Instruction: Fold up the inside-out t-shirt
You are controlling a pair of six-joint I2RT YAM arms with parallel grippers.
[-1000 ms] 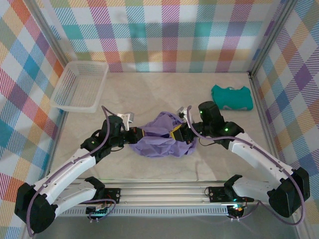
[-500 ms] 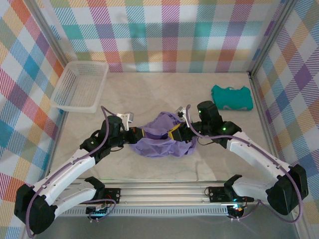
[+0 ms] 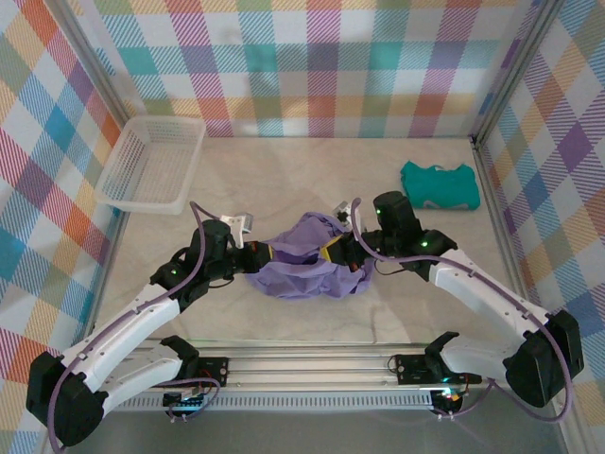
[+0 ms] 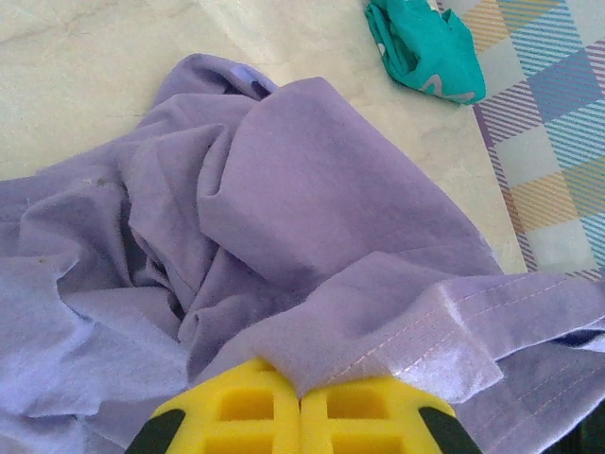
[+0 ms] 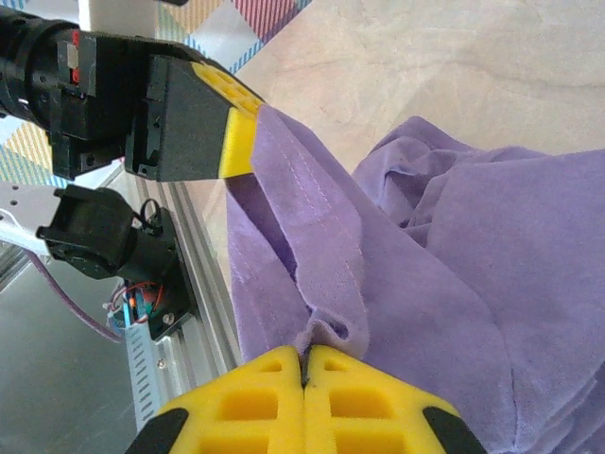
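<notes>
**Shirt (image 3: 304, 267) pinched from both sides**

Shirt cloth lies in a crumpled lavender heap on the table (image 3: 284, 175), bunched between the two pincers. The left pincer (image 4: 301, 397) sits at the heap's left edge. Its yellow pads are pressed together on a fold of stitched hem, and the rest of the cloth spreads in loose creases beyond its tips. The right pincer (image 5: 304, 364) sits at the heap's right edge, facing the left one. Its pads meet on a raised ridge of cloth that carries a double line of stitching. In the right wrist view this ridge runs from the right pincer's tips straight across to the left pincer's yellow pad, so both grip the same seamed strip. The strip stands up as a narrow band between them, while the bulk of the shirt sags beside it onto the table.

A folded teal garment (image 3: 440, 185) lies beyond the right pincer and off to its right, near the side wall and well apart from the shirt. A white basket (image 3: 151, 163) stands beyond the left pincer and off to its left, also well apart.
</notes>
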